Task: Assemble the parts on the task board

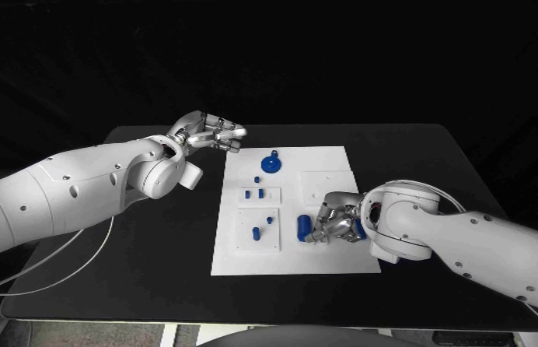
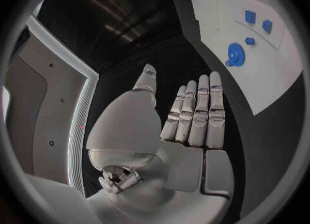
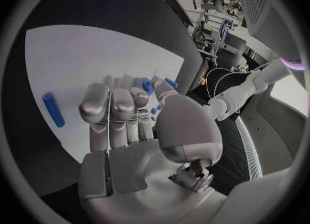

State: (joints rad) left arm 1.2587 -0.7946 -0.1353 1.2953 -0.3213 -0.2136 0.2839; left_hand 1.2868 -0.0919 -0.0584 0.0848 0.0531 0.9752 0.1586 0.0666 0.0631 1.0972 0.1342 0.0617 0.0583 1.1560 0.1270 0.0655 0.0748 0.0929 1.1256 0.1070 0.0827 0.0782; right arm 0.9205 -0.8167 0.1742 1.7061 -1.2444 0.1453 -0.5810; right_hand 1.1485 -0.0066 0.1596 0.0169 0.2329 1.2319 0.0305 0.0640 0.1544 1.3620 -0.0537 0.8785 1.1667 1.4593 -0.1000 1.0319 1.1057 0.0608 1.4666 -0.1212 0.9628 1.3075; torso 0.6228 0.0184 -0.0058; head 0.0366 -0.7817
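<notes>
Head view shows the black worktop (image 1: 146,238) with the white task board (image 1: 325,265) lying at its middle. On the board, a round blue gear-like part (image 1: 271,162) sits toward the far end, left of centre. Nearer than it lie a small blue peg (image 1: 256,180) and a pair of small blue blocks (image 1: 256,194) on a raised white panel. Nearer again, another white panel carries two small blue pieces (image 1: 260,230), and just to its right lies an elongated blue capsule-shaped part (image 1: 304,226).

The left hand (image 1: 210,135) hovers over the worktop just off the board's far left corner, apart from every part. In the left wrist view the left hand (image 2: 187,126) has its fingers (image 2: 201,111) stretched out straight side by side with the thumb apart, holding nothing; beyond the fingertips the gear-like part (image 2: 236,57) and two blue blocks (image 2: 258,21) show on the board (image 2: 274,87).

The right hand (image 1: 340,222) is over the near right part of the board, just right of the capsule-shaped part. In the right wrist view the right hand (image 3: 139,131) has its fingers (image 3: 111,105) curled inward, with blue pieces (image 3: 157,84) showing between fingertips and thumb; whether these are pinched or merely lie behind the fingers cannot be told. The capsule-shaped part (image 3: 53,109) lies free on the board (image 3: 77,53), beside the hand and clear of it.
</notes>
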